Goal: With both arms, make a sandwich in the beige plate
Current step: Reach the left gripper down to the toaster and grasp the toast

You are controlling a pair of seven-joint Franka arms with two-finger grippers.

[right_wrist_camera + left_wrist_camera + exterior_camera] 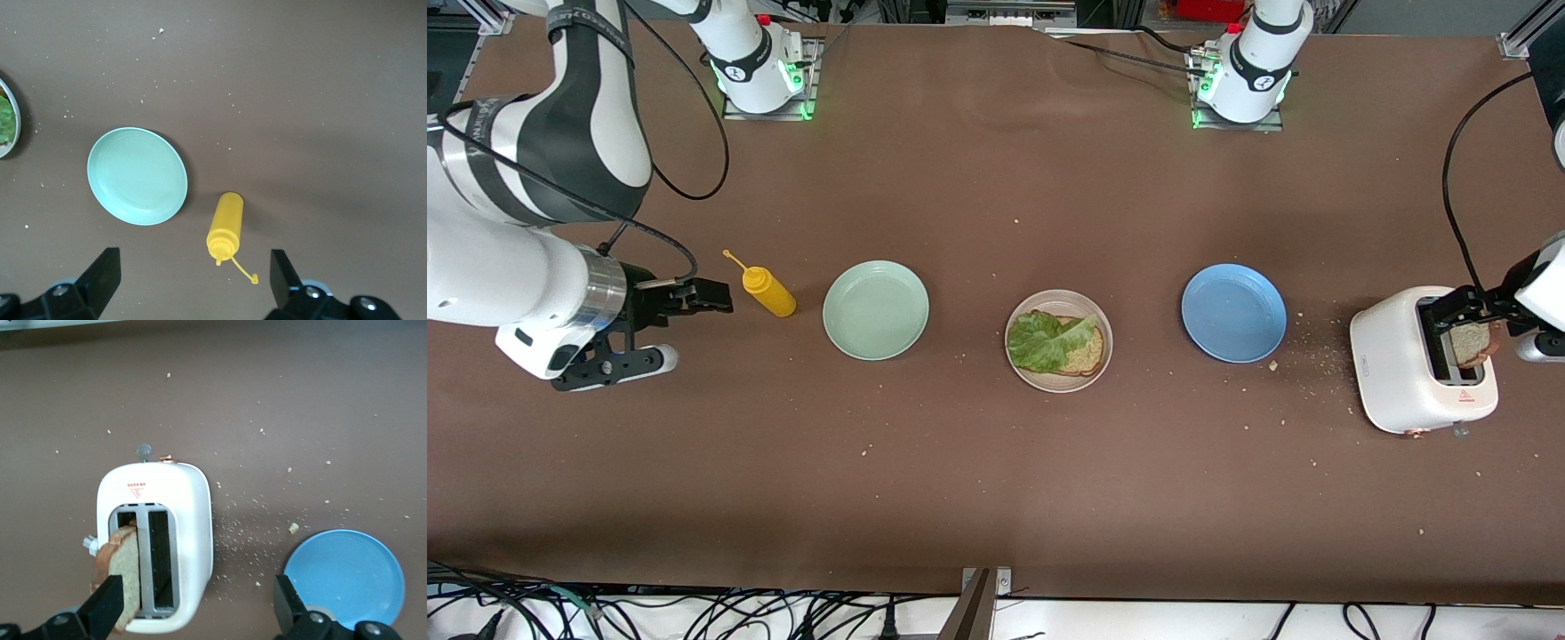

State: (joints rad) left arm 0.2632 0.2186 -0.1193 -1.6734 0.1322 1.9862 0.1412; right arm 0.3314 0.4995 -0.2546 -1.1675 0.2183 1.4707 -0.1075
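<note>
One bread slice (120, 577) stands in the toaster, below the open left gripper (193, 607); right gripper (193, 280) gapes.

Beige plate (1021, 369) — brown bread (1089, 353), green lettuce (1045, 340); mint plate (876, 310), blue plate (1234, 312), yellow bottle (769, 292), white toaster (1396, 373).

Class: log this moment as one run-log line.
left claw: open high above bread slice in toaster | right claw: open, waiting over table | beige plate: bread, lettuce

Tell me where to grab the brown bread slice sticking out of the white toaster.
Grip the brown bread slice on its flat faces at the exposed top edge, from straight above the white toaster: it stands upright in the slot, so only the top is reachable.
</note>
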